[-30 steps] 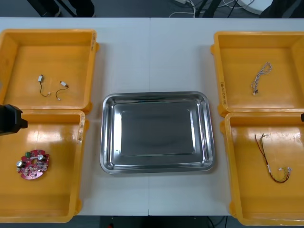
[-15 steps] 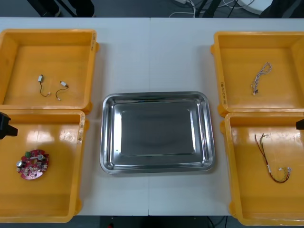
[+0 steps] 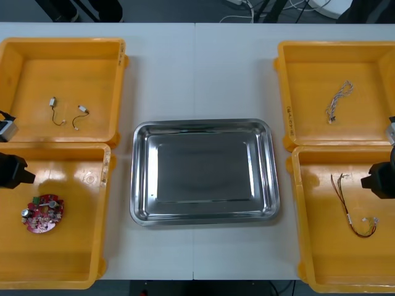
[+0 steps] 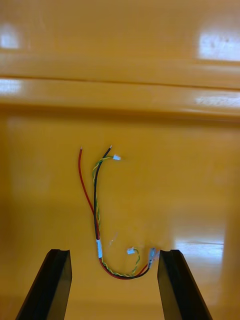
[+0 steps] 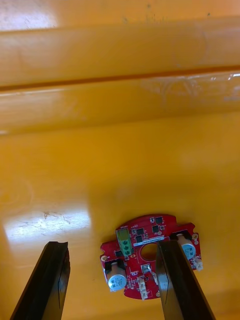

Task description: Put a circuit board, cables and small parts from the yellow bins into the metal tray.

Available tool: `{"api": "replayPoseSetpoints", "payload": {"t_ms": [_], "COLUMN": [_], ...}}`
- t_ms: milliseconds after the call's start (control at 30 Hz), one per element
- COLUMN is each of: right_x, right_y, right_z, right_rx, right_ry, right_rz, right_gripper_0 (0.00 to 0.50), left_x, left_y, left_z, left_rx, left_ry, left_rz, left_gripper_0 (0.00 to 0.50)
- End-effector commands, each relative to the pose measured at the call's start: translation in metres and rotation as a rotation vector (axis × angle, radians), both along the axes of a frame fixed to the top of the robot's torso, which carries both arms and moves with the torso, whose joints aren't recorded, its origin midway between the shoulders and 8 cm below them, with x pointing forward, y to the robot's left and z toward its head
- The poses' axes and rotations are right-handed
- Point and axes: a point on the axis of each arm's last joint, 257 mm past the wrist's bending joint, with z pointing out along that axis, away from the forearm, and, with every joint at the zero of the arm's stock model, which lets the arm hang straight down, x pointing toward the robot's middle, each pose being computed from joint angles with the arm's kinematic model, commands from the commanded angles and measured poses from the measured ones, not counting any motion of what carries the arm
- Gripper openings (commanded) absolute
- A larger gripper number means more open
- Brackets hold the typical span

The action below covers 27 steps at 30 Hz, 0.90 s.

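Left gripper (image 5: 111, 245): positioned over the left near bin (image 3: 74, 265), at that bin's outer far corner. Jaws released, standing apart, nothing between them but air. The board (image 3: 43, 214) lies flat on the bin floor below; in the wrist view it sits between the two fingers, one finger covering part of its edge. No contact seen.

Right gripper (image 4: 112, 251): positioned over the right near bin (image 3: 345, 277), at its outer side. Jaws released, standing apart, holding nothing. The red and yellow cable (image 3: 352, 209) lies loose on the bin floor; in the wrist view its curved end falls between the fingers, the rest running away from them.

Left far bin (image 3: 62, 46): two small parts (image 3: 68, 114) with short leads, lying near each other on the floor.

Right far bin (image 3: 333, 49): one blue and white cable (image 3: 338, 102), lying loose.

Tray (image 3: 203, 126): bare and shiny, on the table (image 3: 197, 74) between the bins.
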Motion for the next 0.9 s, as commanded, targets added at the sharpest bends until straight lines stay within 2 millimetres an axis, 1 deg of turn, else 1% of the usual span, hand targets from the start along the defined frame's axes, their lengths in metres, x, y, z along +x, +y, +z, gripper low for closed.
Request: {"api": "replayPoseSetpoints", "payload": {"t_ms": [33,100,300,467,700,900], "right_x": [-0.007,-0.010,-0.017,-0.024,-0.024,-0.019], "right_y": [0.021,0.025,0.033,0.035,0.035,0.033], "right_z": [-0.020,-0.029,-0.047,-0.062,-0.078,-0.091], "right_rx": [-0.008,-0.013,-0.004,-0.011,-0.004,0.006], "right_ry": [0.008,0.018,0.026,0.039,0.041,0.028], "right_rz": [0.052,0.061,0.072,0.078,0.080,0.077], "right_gripper_0": [0.500,0.500,0.500,0.500,0.500,0.500], "left_x": [-0.009,-0.011,-0.014,-0.016,-0.015,-0.017], "left_y": [0.018,0.018,0.018,0.016,0.013,0.011], "left_z": [-0.003,-0.006,-0.013,-0.023,-0.033,-0.043], "left_rx": [0.063,0.066,0.079,0.071,0.054,0.041], "left_ry": [0.021,0.029,0.050,0.058,0.049,0.048], "left_rz": [-0.006,0.003,0.025,0.056,0.100,0.142], "left_gripper_0": [0.500,0.500,0.500,0.500,0.500,0.500]}}
